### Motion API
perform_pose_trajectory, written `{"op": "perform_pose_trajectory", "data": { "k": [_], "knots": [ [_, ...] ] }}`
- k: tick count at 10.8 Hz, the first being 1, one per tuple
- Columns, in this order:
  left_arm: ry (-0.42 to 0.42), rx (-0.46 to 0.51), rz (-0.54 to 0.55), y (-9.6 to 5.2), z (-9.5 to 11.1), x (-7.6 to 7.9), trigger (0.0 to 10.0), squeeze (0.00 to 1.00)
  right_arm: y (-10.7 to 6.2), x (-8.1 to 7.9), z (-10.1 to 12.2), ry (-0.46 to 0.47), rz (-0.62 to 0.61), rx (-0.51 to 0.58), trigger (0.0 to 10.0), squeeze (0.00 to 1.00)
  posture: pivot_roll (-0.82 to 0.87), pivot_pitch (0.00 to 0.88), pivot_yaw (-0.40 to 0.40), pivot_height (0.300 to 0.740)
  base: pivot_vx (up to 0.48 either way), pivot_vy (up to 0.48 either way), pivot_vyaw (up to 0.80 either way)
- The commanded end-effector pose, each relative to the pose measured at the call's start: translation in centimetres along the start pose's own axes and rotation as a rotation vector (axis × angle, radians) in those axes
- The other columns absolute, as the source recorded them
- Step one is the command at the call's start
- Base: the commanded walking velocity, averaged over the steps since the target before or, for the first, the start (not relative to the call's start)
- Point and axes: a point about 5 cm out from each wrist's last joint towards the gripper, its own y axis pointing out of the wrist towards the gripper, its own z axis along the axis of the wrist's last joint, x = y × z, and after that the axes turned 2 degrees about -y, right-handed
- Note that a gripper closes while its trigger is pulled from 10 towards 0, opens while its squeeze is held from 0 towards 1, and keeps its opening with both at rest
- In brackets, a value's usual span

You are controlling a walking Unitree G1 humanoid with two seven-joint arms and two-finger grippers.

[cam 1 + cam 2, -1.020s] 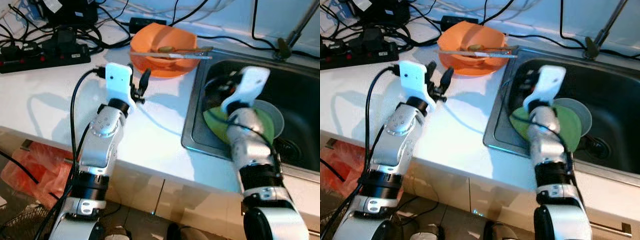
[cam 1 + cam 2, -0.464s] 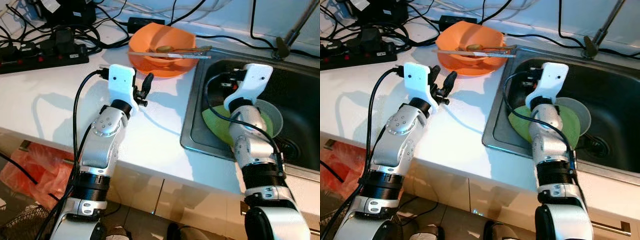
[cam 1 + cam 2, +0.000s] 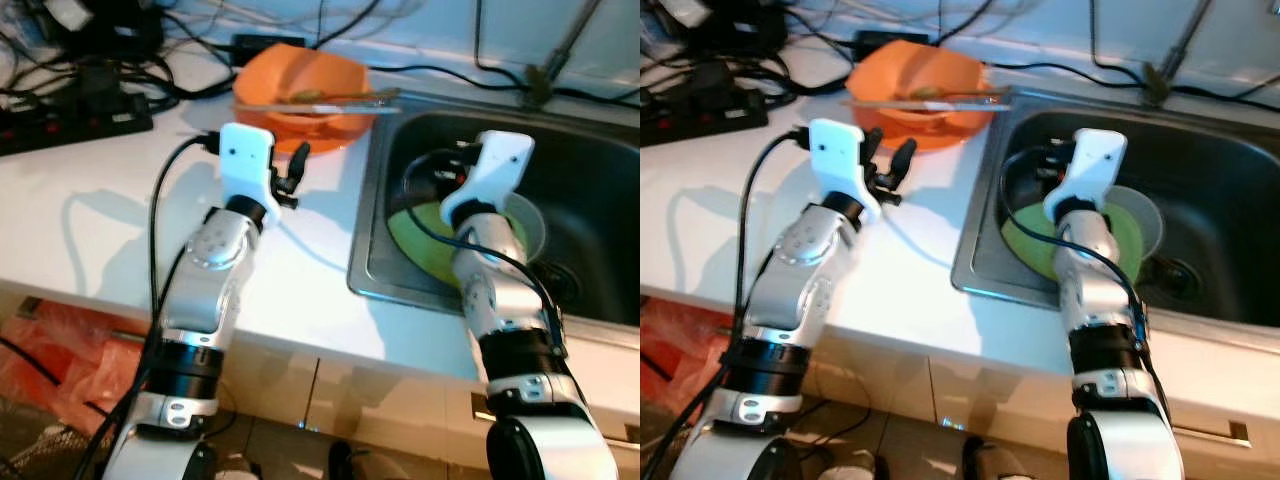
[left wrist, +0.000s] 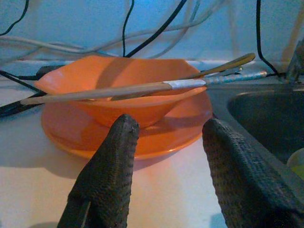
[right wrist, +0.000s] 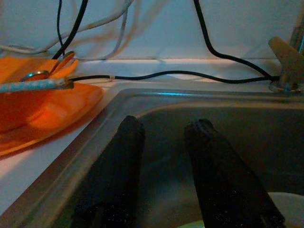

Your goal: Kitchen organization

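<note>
Since a second ago, edged forward: left gripper (image 4: 164,156) now closer to the orange bowl (image 4: 118,95), fingers (image 4: 107,175) spread wide and empty, hovering over the white tabletop (image 3: 90,190) just short of the orange plate (image 4: 156,135) under the bowl. Across the bowl's rim, chopsticks (image 4: 142,87) and a spoon (image 4: 228,64), ends reaching toward the sink (image 3: 590,170). Bowl and plate set at the tabletop's far edge, touching the sink's left rim. Right gripper (image 5: 164,180) over the sink, fingers (image 5: 116,175) narrowly parted, holding nothing, above a green plate (image 3: 425,245) and a clear lid (image 3: 530,220) on the basin floor. Along the tabletop's far left corner, a power strip (image 3: 80,115) with tangled cables (image 3: 170,70).
</note>
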Motion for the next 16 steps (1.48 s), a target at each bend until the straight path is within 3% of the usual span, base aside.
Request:
{"op": "perform_pose_trajectory", "data": {
  "k": [1, 4, 11, 16],
  "knots": [
    [-0.001, 0.006, 0.002, 0.0, 0.3, 0.0, 10.0, 0.0, -0.1, 0.0, 0.2, -0.004, -0.002, 0.009, 10.0, 0.0, 0.05, 0.11, -0.027, 0.74, 0.0, 0.0, 0.0],
    [0.001, 0.004, 0.0, 0.0, 0.4, 0.2, 10.0, 0.0, -0.2, -0.2, 0.1, 0.0, 0.004, 0.007, 10.0, 0.0, 0.05, 0.103, -0.028, 0.74, 0.0, 0.0, 0.0],
    [-0.001, -0.003, 0.0, -0.1, 0.3, 0.2, 10.0, 0.0, -0.3, -0.4, -0.3, -0.003, 0.015, -0.011, 10.0, 0.0, 0.06, 0.108, -0.032, 0.74, 0.295, 0.0, -0.11],
    [-0.02, 0.032, -0.059, -0.3, 0.7, 1.0, 10.0, 0.0, -0.4, -0.5, -0.4, -0.002, 0.013, -0.016, 10.0, 0.0, 0.06, 0.114, -0.033, 0.74, 0.0, 0.0, 0.0]
  ]
}}
